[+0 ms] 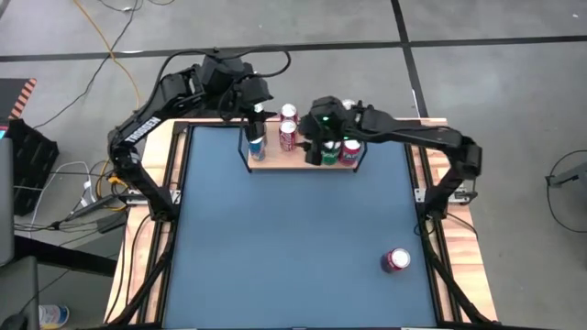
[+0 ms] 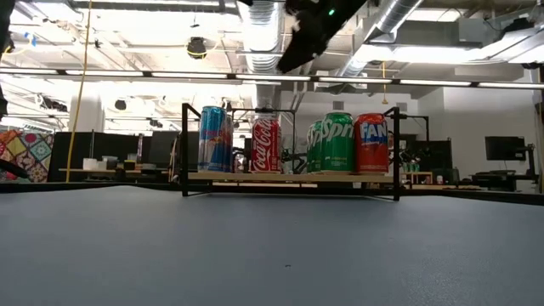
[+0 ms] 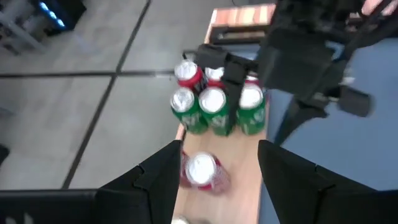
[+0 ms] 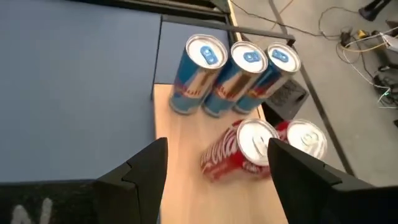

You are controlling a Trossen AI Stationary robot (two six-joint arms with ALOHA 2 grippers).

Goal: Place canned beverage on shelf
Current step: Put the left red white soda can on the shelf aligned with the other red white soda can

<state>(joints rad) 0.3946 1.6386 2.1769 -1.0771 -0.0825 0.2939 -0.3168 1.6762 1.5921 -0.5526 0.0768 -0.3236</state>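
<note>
Nearest the front edge of the blue worktop [image 1: 293,238], toward the right side, a red can [image 1: 395,260] stands upright, alone, well apart from everything else.

Far end of the worktop: the shelf [image 1: 275,161], a light-wood board w/ black wire frame at both ends, stands along the back edge. Cans upright on it. In the low view, L to R: blue cans [image 2: 214,138], red cola cans [image 2: 266,144], green cans [image 2: 331,142], an orange-red can [image 2: 371,143]. Wrist views show several of each in rows behind one another: three blue cans in a row, two red cola, three green, plus red ones beyond.

Left pincer [image 3: 217,171] hangs above the shelf's left part, fingers spread, nothing between them; red cola can top [image 3: 202,168] sits below in the gap, not touched.

Right pincer [image 4: 214,168] hangs above the shelf's right part, over the green cans, fingers spread wide, empty. Its arm shows in the low view up top, clear of the cans.

Beyond the worktop: grey floor w/ cables, room w/ ceiling ducts.
</note>
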